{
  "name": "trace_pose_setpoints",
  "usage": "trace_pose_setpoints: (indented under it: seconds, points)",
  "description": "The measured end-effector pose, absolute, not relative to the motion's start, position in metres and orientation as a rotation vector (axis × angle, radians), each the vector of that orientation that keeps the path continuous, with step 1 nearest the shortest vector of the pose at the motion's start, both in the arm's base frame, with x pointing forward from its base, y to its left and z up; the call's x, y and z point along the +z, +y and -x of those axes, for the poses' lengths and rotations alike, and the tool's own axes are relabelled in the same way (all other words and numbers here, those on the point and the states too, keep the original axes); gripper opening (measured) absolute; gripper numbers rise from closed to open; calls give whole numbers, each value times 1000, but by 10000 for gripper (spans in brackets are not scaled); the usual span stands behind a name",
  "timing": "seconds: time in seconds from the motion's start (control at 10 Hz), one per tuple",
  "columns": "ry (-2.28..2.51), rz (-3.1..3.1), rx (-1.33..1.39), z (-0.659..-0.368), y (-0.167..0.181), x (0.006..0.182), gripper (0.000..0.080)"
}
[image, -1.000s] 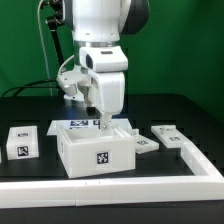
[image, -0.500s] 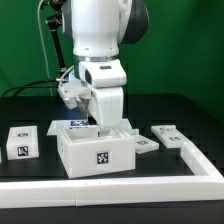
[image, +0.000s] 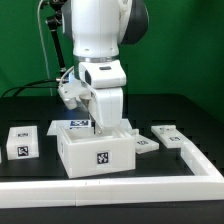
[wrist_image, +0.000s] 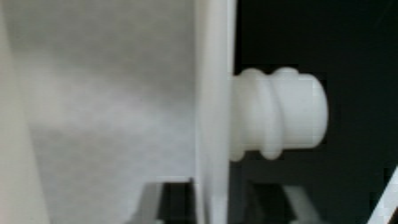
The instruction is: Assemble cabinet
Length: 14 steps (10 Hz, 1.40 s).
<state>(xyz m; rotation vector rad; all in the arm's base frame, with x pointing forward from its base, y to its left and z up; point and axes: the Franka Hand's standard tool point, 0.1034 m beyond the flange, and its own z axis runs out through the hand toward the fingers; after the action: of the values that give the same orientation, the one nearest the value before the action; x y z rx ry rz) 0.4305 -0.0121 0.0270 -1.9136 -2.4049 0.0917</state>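
The white cabinet body (image: 95, 150), an open box with a square tag on its front, stands in the middle of the black table. My gripper (image: 100, 126) reaches down from above onto the box's far wall. In the wrist view a thin white panel edge (wrist_image: 214, 100) runs between my two dark fingertips (wrist_image: 173, 205), and my gripper (wrist_image: 222, 205) is closing on it. A ribbed white knob (wrist_image: 285, 112) sticks out from that panel's side. The grip point is hidden by my hand in the exterior view.
A tagged white block (image: 20, 140) lies at the exterior view's left. A flat tagged piece (image: 167, 134) and a small piece (image: 143, 146) lie at the right. The marker board (image: 68, 125) lies behind the box. A white rail (image: 110, 186) borders the front.
My arm came down onto the cabinet's far wall between one second and half a second ago. Since then it has held still.
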Motion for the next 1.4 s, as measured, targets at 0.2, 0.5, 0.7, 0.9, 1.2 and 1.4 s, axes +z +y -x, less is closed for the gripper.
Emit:
trace_pose_setpoints:
  seconds: [0.2, 0.5, 0.7, 0.9, 1.2, 1.4]
  points:
    - [-2408, 1916, 85, -432, -12, 28, 38]
    - [-2408, 1917, 85, -432, -12, 28, 38]
    - [-2401, 1929, 83, -434, -12, 28, 38]
    - [-2392, 1964, 58, -455, -10, 27, 38]
    - [-2301, 2098, 12, -485, 13, 28, 38]
    - [-2193, 2214, -1, -495, 36, 28, 37]
